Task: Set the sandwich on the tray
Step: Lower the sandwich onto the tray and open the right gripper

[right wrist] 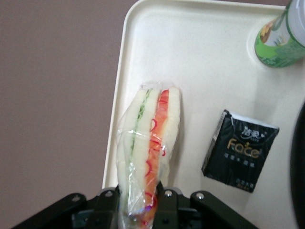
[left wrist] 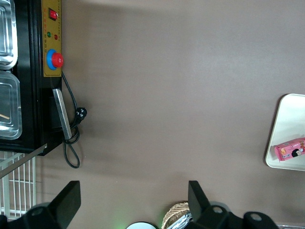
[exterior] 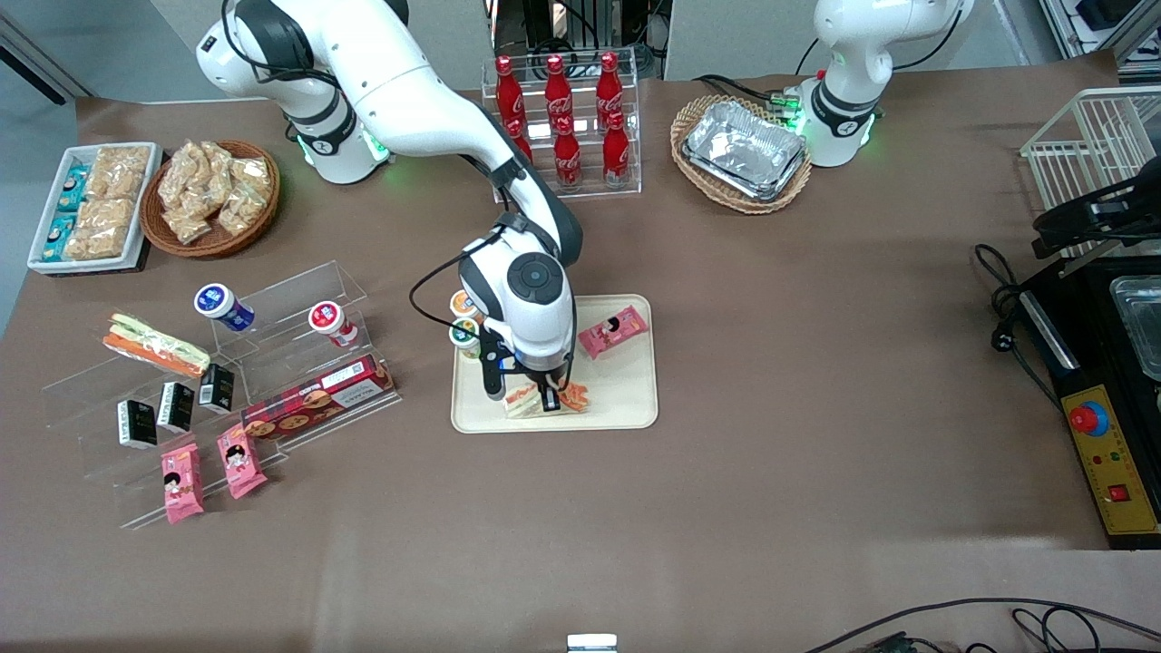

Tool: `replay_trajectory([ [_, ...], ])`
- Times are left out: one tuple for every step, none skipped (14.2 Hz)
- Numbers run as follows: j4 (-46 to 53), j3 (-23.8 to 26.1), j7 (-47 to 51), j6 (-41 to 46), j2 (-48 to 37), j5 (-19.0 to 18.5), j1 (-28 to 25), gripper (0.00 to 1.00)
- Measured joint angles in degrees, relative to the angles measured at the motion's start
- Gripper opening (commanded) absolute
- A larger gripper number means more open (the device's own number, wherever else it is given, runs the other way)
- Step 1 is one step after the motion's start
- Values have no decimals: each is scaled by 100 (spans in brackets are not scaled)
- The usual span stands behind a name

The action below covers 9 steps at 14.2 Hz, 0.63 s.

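Observation:
The sandwich (right wrist: 150, 143), a clear-wrapped wedge of white bread with orange-red and green filling, lies on the cream tray (right wrist: 200, 57) near its edge. My right gripper (right wrist: 138, 202) is shut on the sandwich's wide end, one finger on each bread face. In the front view the gripper (exterior: 535, 392) is low over the tray (exterior: 635, 399), at the edge nearest the camera, with the sandwich (exterior: 571, 399) showing under it.
On the tray are a black packet (right wrist: 239, 150), a green-labelled cup (right wrist: 279, 40), an orange-lidded cup (exterior: 463, 303) and a pink snack packet (exterior: 613, 330). Acrylic shelves (exterior: 290, 299) with snacks and a longer sandwich (exterior: 152, 345) stand toward the working arm's end.

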<state>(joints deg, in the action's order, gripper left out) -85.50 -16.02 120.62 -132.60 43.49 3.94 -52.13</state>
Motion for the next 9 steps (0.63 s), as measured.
replay_trajectory([
  [0, -4, 2, 0, 41, -94, 0, 19],
  [3, -6, 3, 0, 80, -179, 0, 44],
  [13, -6, 3, -5, 108, -243, 0, 90],
  [29, -7, 3, -5, 114, -279, 0, 100],
  [47, -12, 2, -4, 114, -287, 0, 100],
  [64, -21, -2, -5, 114, -292, 0, 100],
  [75, -25, -23, -4, 113, -296, 0, 100],
  [89, -29, -65, -4, 108, -297, 0, 100],
  [123, -39, -107, -4, 98, -297, 2, 100],
])
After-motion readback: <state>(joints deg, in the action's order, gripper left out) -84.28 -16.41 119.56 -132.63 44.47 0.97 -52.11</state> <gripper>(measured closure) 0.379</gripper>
